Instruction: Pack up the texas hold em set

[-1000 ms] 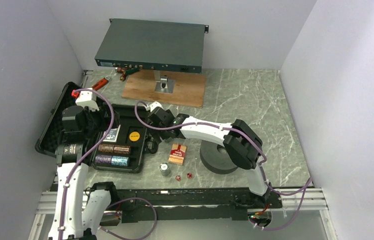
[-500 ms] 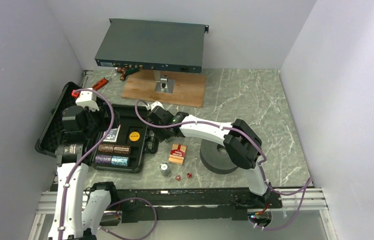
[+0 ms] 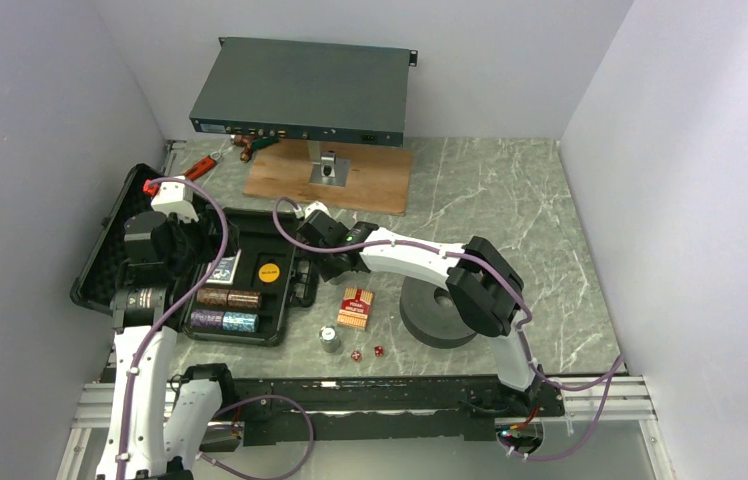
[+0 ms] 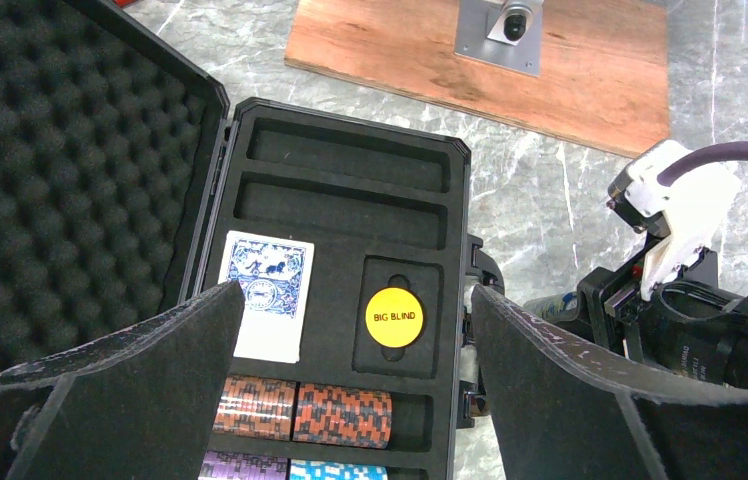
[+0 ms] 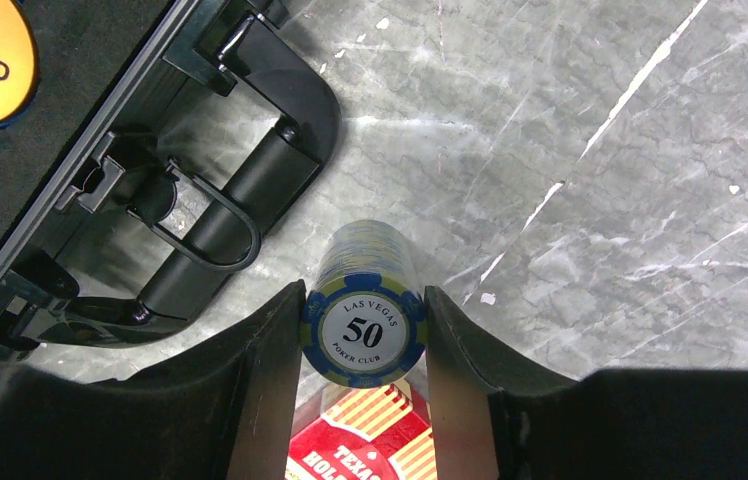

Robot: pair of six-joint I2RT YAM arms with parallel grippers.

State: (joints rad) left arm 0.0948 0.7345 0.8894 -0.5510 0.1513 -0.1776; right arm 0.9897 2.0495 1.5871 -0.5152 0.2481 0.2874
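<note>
Since a second ago the right gripper [image 5: 362,296] has narrowed its jaws; both fingers now press the sides of a blue "50" chip stack [image 5: 362,338], about half open around it. This stack sits over the table [image 5: 570,150], just beside the handle [image 5: 250,190] and outside the case [image 4: 340,232]. Whether it has left the surface cannot be told from the wrist view. A red card box [image 3: 354,308] lies just on the near side.

The left gripper [image 4: 355,293] hangs above the open case, jaws wide, holding nothing.

In the case:
- a yellow disc [image 4: 394,317]
- a blue deck [image 4: 268,295]
- chip rolls [image 4: 305,412]

A grey stack [image 3: 330,339] and two dice [image 3: 356,355] rest near the table's front.
</note>
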